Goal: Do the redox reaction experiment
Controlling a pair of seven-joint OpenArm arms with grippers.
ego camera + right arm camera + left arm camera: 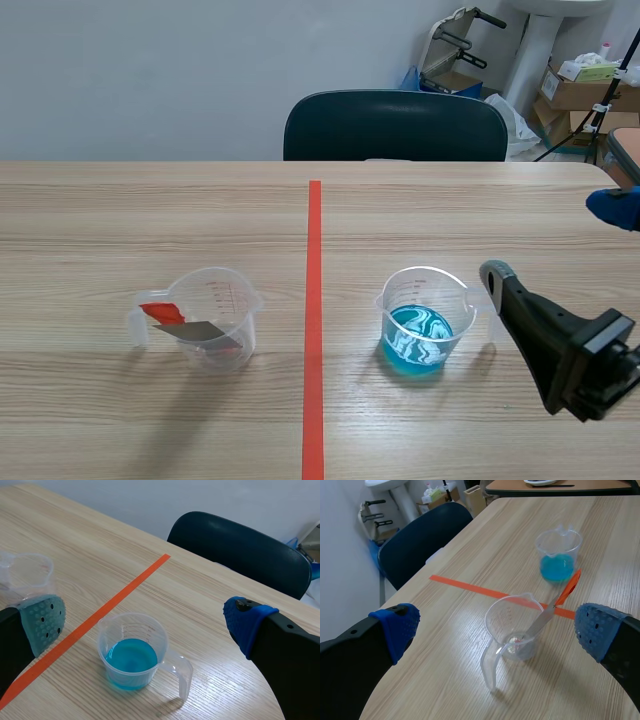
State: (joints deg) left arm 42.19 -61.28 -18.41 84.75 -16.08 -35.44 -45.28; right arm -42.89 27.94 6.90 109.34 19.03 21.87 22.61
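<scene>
- Blue liquid, swirled w/ white as seen from above, fills the bottom third or so of a clear plastic measuring jug, the blue beaker (425, 322). It stands upright on the wooden table (150, 210), just to the R of the orange tape line (314, 330), handle turned toward the R arm.
- 2nd clear jug, the strip beaker (205, 318), stands upright on the other side of the tape, well apart from the blue one. Red grad. marks on its wall, handle pointing away from the tape.
- Grey metal strip (192, 329) w/ an orange-red end leans inside the strip beaker. Its lower end is at the jug's bottom and the orange end pokes out over the rim.
- left gripper (497, 627): fingers spread wide, blue pads showing, nothing btwn them. It hangs above the table, and the strip beaker (512, 630) is ahead of and below the gap, not touched.
- right gripper (145, 621): also spread wide, holding nothing. The blue beaker (132, 652) sits ahead of and below the gap, clear of both pads. From the scene cam one fingertip is near the jug's handle side; can't tell any contact.
- Dark chair (395, 125) pushed up at the table's far edge. Cardboard boxes (585, 85) on the floor beyond, far R.
</scene>
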